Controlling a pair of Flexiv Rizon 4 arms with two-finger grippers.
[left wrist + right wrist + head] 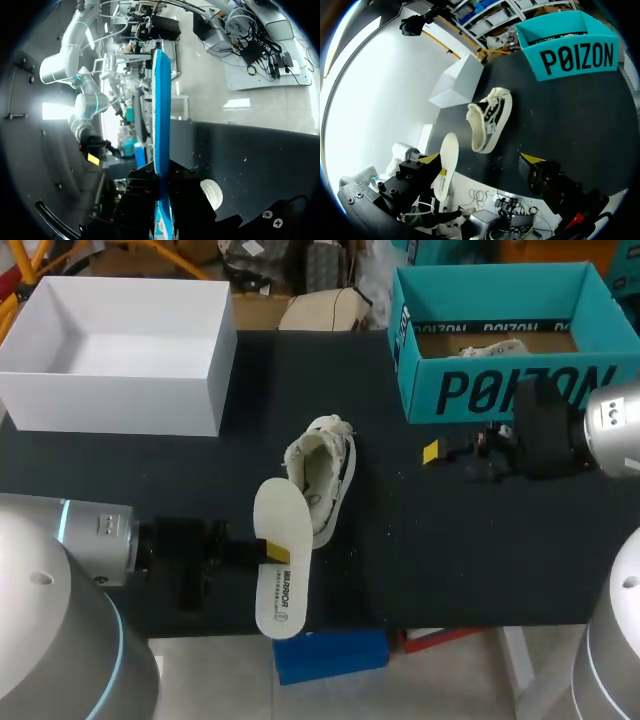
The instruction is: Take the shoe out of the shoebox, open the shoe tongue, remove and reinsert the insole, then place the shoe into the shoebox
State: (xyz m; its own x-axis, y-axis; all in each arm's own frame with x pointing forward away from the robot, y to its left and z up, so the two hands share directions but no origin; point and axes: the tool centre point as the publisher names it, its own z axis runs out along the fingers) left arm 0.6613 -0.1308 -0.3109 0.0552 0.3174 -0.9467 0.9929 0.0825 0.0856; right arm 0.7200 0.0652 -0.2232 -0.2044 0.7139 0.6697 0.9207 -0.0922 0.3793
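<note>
Left claw (274, 552) clamps the insole (280, 520) (pale face up), just beside the shoe (322, 475); right claw (445, 453) open and empty.

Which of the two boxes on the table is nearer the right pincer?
The teal box, standing far right: the right pincer hangs just in front of its printed wall. The white box stands far left.

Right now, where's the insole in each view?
Head view: insole beside the shoe, held in the left gripper.
Left wrist view: insole seen edge-on, blue, rising from that view's own gripper.
Right wrist view: insole beside the shoe, held in the left gripper.
Shared landmark: the left gripper holding it, in all three views.
</note>
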